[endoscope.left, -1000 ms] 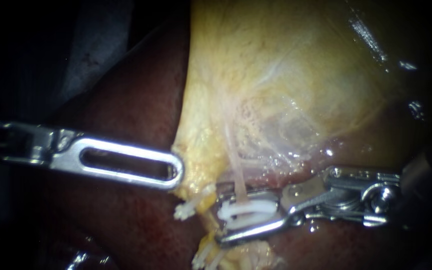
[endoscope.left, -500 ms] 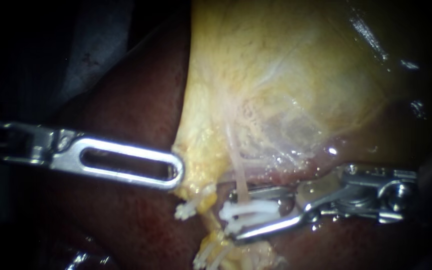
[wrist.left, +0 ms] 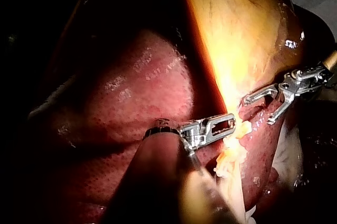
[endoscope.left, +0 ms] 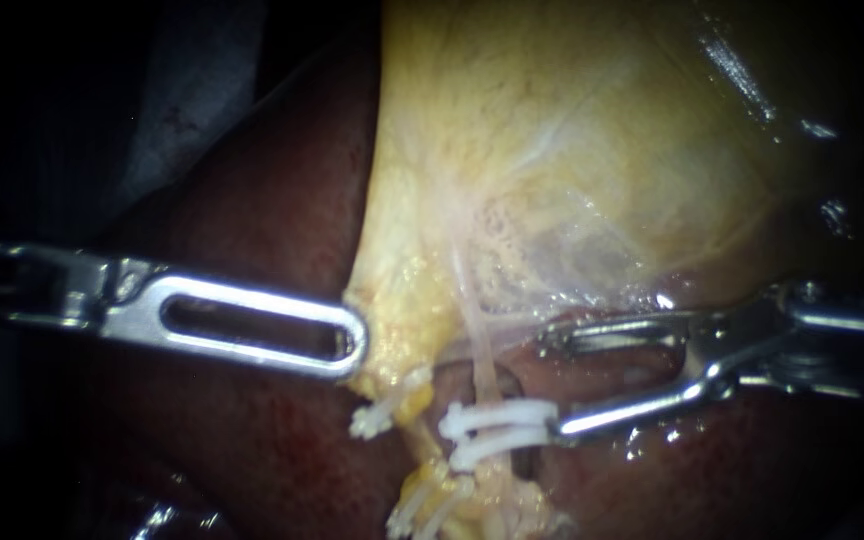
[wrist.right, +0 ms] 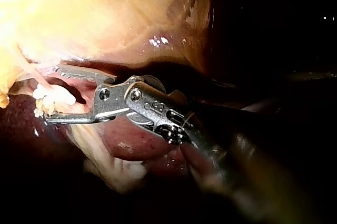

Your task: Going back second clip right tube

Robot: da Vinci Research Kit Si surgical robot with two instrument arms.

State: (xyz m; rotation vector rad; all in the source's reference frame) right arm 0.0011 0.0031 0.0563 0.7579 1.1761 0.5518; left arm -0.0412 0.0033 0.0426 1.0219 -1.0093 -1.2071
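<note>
Left instrument [endoscope.left: 355, 345]: enters from the left, lies flat across the dark red liver [endoscope.left: 252, 460] and ends at the lower left edge of the yellow gallbladder [endoscope.left: 552, 150]. Grips that edge with jaws closed on it, a fold of yellow tissue pinched between them and drawn to a point. Shows the slotted upper jaw toward the endoscope.

Right instrument [endoscope.left: 550, 385]: enters from the right, just below the gallbladder's lower margin. Holds nothing, with jaws spread wide. Runs the upper jaw along the gallbladder's underside and stops it short of the right tube [endoscope.left: 479, 345], apart from it. Angles the lower jaw down to the right ends of the white clips [endoscope.left: 500, 425], touching or just beside them; contact cannot be confirmed.

White clips: two, side by side, set across the right tube below the gallbladder and closed around it. In the right wrist view, sit at the mouth of the open jaws, between the tips and clear of the upper jaw.

Further white clip [endoscope.left: 374, 418]: sits near the left instrument's tip, against the yellow tissue. Tube beneath not discernible.
</note>
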